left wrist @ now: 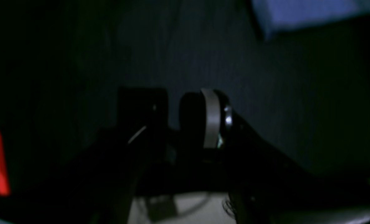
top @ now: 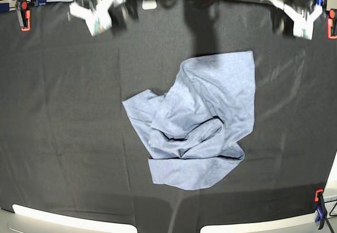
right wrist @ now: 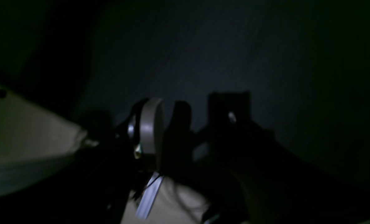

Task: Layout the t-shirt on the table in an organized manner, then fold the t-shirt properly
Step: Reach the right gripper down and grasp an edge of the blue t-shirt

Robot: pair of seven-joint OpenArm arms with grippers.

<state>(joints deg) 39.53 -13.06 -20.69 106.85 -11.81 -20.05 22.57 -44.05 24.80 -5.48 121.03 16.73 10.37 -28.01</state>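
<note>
Both pincers hung parted and empty above the far edge of the table (top: pixel 63 138), touching nothing. The left pincer (left wrist: pixel 174 107) showed a clear gap between its dark fingers, with only black cloth beyond them. The right pincer (right wrist: pixel 200 109) stood likewise apart, nothing between its fingers. In the base view the left pincer (top: pixel 300 14) sat at the far right and the right pincer (top: pixel 100 11) at the far left, both smeared by blur, so their fingers could not be made out there.

The t-shirt (top: pixel 197 119) lay crumpled near the middle of the table, well apart from both pincers, bunched into folds with one flatter panel reaching toward the far side. No lettering was visible on it. In the left wrist view only a pale blue corner of the t-shirt (left wrist: pixel 297 12) showed, cut off by the top edge.

Both wrist views were very dark and soft. An orange clamp (top: pixel 23 16) gripped the far left corner, another clamp (top: pixel 319 201) the near right.
</note>
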